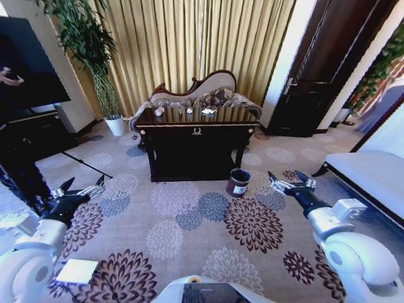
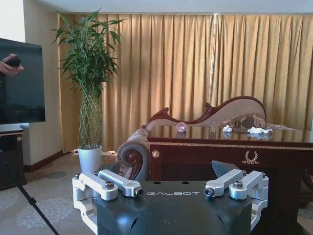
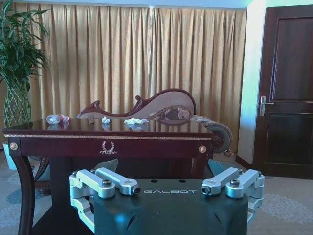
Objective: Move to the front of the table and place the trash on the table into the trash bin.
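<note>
Trash (image 1: 208, 112) dots the glossy table (image 1: 196, 136); left gripper (image 1: 81, 187) and right gripper (image 1: 290, 181) gape.

Left gripper (image 2: 172, 192) open, fingers spread wide, held low facing the table (image 2: 230, 152). On the tabletop: bottle (image 2: 181, 127) end-on toward the left end, 2 paper wads (image 2: 227, 129) (image 2: 259, 130) farther along. Sofa (image 2: 215, 115) behind.
</note>
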You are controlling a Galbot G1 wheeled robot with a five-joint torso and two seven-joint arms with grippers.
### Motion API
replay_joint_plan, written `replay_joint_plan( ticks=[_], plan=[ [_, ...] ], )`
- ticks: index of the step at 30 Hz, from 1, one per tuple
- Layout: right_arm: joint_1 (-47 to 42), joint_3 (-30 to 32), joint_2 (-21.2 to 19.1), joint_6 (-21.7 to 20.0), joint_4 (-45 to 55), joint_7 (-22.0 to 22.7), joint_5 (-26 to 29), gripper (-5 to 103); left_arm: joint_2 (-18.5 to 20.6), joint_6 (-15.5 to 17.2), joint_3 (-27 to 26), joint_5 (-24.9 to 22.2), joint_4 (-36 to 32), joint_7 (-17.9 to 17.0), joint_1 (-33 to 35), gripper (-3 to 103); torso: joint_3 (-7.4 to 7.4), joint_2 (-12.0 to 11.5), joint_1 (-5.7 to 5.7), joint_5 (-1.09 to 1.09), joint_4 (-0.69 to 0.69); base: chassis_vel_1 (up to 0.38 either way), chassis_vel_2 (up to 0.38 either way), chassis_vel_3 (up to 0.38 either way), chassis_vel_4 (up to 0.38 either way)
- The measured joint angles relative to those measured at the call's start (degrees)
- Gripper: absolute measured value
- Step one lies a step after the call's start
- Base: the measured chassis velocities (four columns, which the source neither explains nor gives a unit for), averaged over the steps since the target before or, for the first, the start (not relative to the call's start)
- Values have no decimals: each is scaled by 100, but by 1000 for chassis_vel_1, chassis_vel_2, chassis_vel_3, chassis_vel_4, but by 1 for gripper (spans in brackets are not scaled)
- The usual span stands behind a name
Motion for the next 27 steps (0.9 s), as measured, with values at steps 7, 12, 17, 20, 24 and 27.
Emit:
replay_joint_plan(
  ticks=[7, 12, 17, 20, 24, 27],
  plan=[
    [0, 11, 4, 8, 17, 1, 5, 100, 11, 0, -4, -1, -24, 11, -10, 100, 0, 0, 0, 0, 0, 0, 0, 0, 0],
    [-21, 19, 19, 11, 18, 1, 3, 100, -3, 0, -2, 0, -15, 31, -3, 100, 0, 0, 0, 0, 0, 0, 0, 0, 0],
    [-32, 19, 26, 12, 23, 1, -21, 100, -14, -8, 2, 4, -2, 38, 13, 100, 0, 0, 0, 0, 0, 0, 0, 0, 0],
    [-34, 18, 28, 12, 28, 1, -28, 100, -19, -16, 1, 5, 5, 43, 19, 100, 0, 0, 0, 0, 0, 0, 0, 0, 0],
    [-41, 17, 31, 11, 38, 2, -33, 100, -20, -28, -8, 5, 10, 55, 28, 100, 0, 0, 0, 0, 0, 0, 0, 0, 0],
    [-46, 18, 33, 11, 41, 2, -35, 100, -20, -34, -9, 6, 9, 59, 25, 100, 0, 0, 0, 0, 0, 0, 0, 0, 0]
  ],
)
